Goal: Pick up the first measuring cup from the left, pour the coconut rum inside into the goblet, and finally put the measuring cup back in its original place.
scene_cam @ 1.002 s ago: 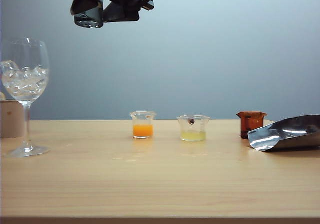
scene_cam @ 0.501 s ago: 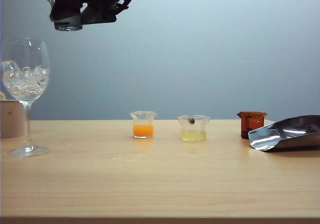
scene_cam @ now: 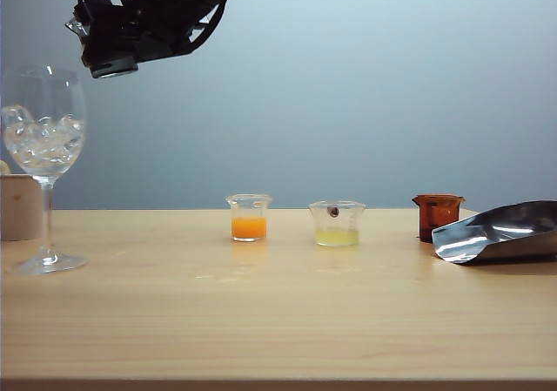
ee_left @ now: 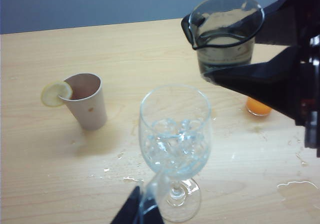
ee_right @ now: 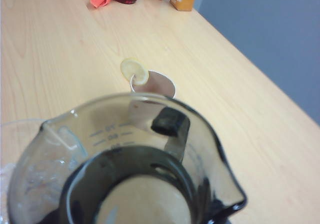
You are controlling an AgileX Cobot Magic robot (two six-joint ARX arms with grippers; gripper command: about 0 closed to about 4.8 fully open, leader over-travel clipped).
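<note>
Overhead, left pincer (ee_left: 140, 211) mostly cropped.

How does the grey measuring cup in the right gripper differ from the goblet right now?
The measuring cup is smoky grey, short and beaker-shaped; the goblet is clear, tall and stemmed. The cup is held in the air by the right gripper, above the goblet's rim level; the goblet stands on the table, held by neither gripper. The goblet holds ice. Both are see-through.

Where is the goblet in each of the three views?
Exterior view: goblet at far left on the table.
Left wrist view: goblet low in the middle, with the measuring cup held above it.
Right wrist view: only a rim edge, behind the cup.
Shared landmark: the paper cup.
</note>
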